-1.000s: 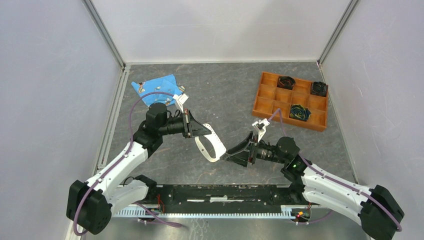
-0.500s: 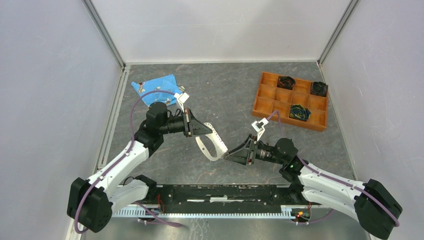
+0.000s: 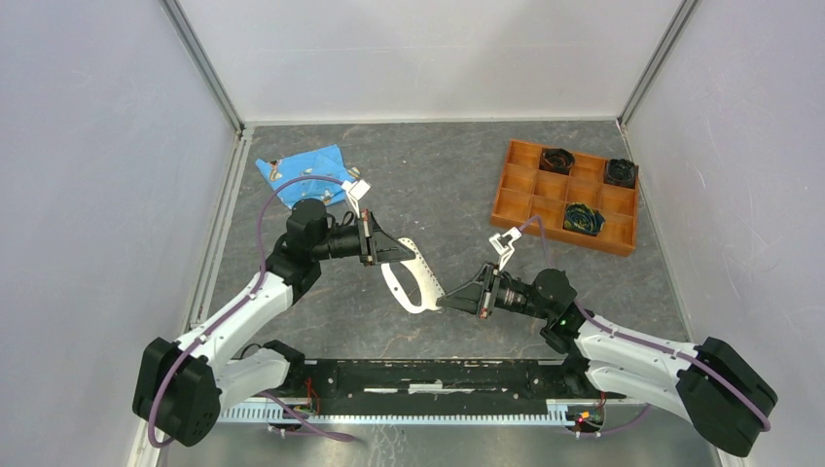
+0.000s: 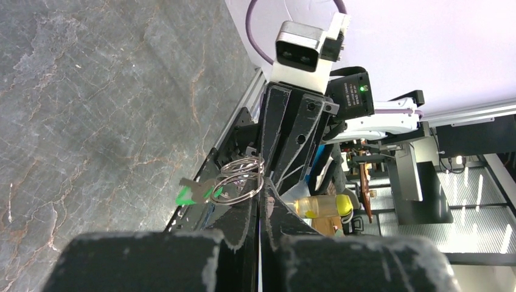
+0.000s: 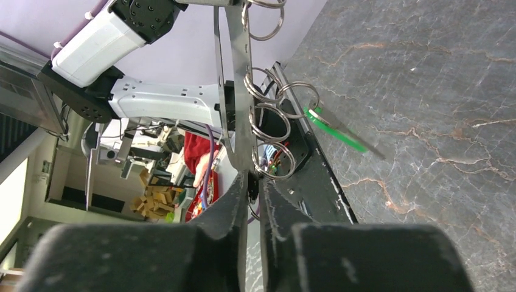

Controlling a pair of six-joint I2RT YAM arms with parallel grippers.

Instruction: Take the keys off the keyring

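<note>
Keyring (image 5: 239, 91) cut off above in right wrist view, key (image 5: 338, 129) blurred

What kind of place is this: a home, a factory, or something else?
Probably a robotics lab test cell: a left arm and right arm are bolted to the near edge of a grey table, plain white walls in metal framing enclose it, and cluttered equipment shows beyond.
</note>
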